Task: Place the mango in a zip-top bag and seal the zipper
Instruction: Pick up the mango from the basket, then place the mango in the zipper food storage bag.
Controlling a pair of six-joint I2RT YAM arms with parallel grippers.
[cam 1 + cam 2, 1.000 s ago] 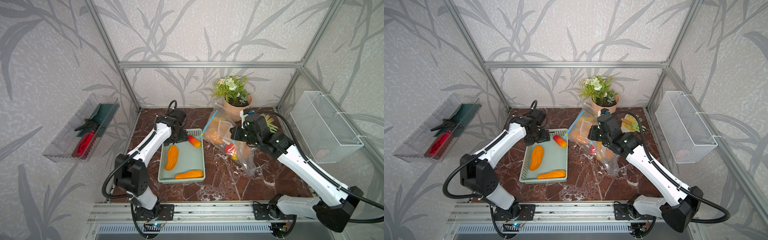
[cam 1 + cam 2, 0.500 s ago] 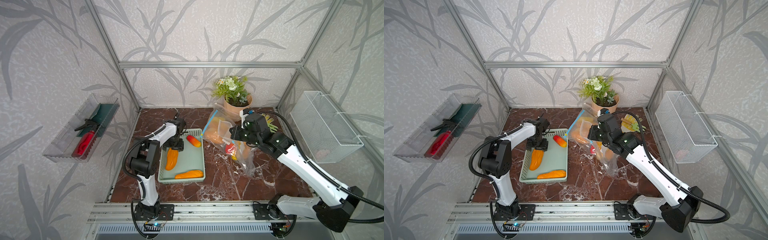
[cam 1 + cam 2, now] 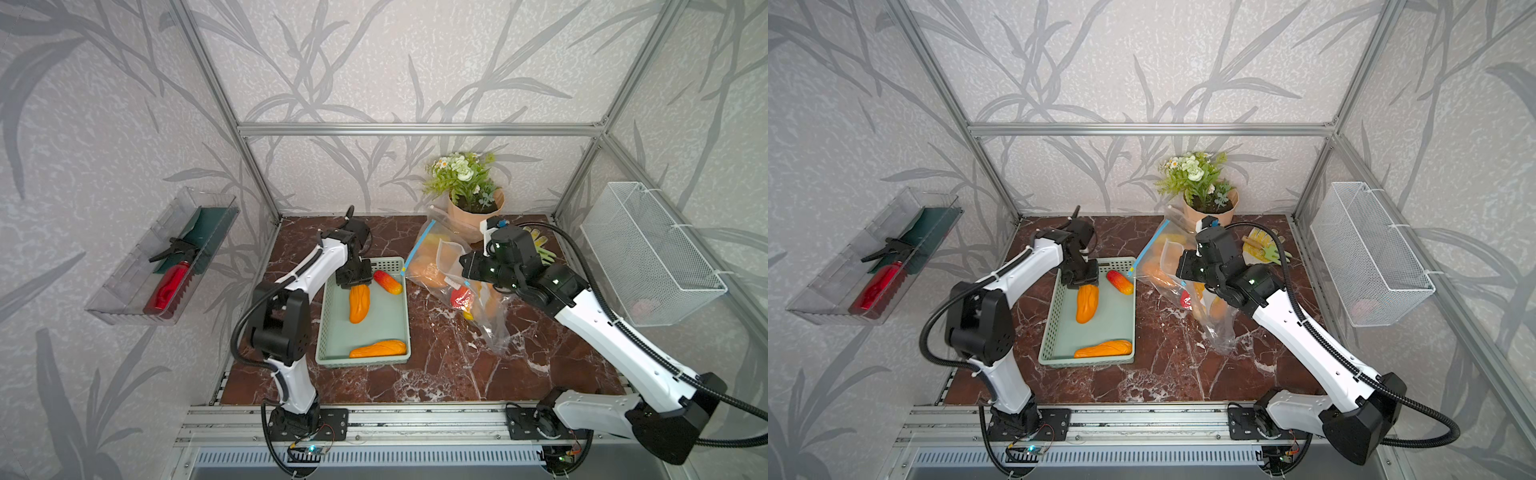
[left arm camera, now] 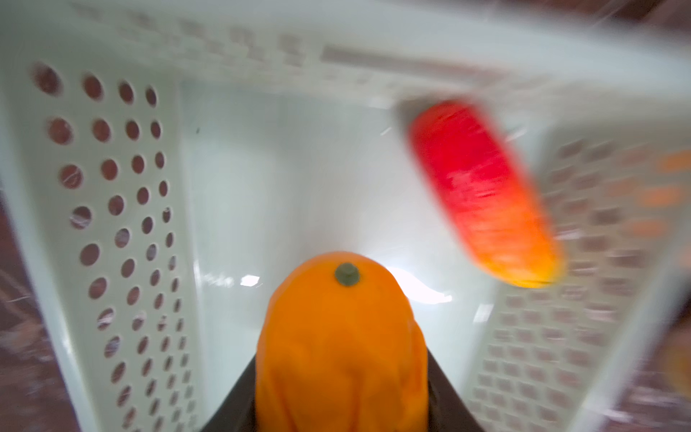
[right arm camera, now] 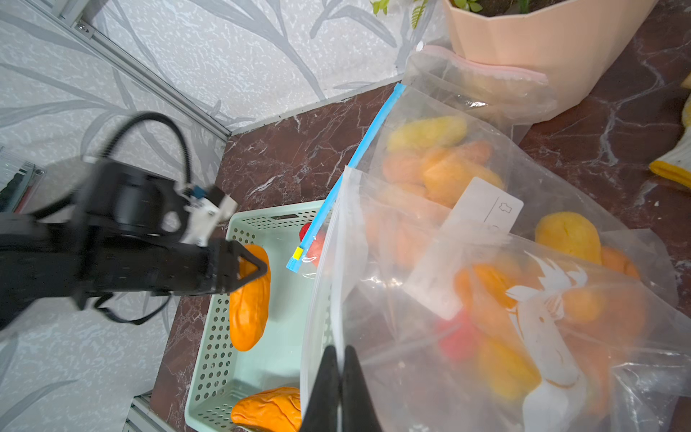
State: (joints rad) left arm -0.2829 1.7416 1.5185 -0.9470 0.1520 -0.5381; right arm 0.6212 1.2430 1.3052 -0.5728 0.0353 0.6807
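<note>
- Mint-green perforated basket [image 3: 325,320] sits left of centre on the marbled counter [image 3: 436,374], with three mangoes in it.
- Left gripper [image 3: 355,284] reaches into the basket's far end. Its jaws sit on either side of an orange mango [image 4: 336,355], and both fingers press its sides in the left wrist view.
- That mango is held up off the basket floor.
- A red-orange mango [image 3: 387,281] lies just beside it at the far right corner. A third [image 3: 377,348] lies along the near wall.
- The clear, crinkled bag [image 5: 430,239] slumps on the counter just right of the basket, with orange and yellow fruit inside.
- Right gripper [image 5: 341,359] has its jaws pinched shut on the bag's film edge.
- The blue zipper [image 5: 351,161] slants toward the basket, and its yellow-tabbed end hangs over the rim.
- A flower pot [image 3: 473,216] stands behind the bag.
</note>
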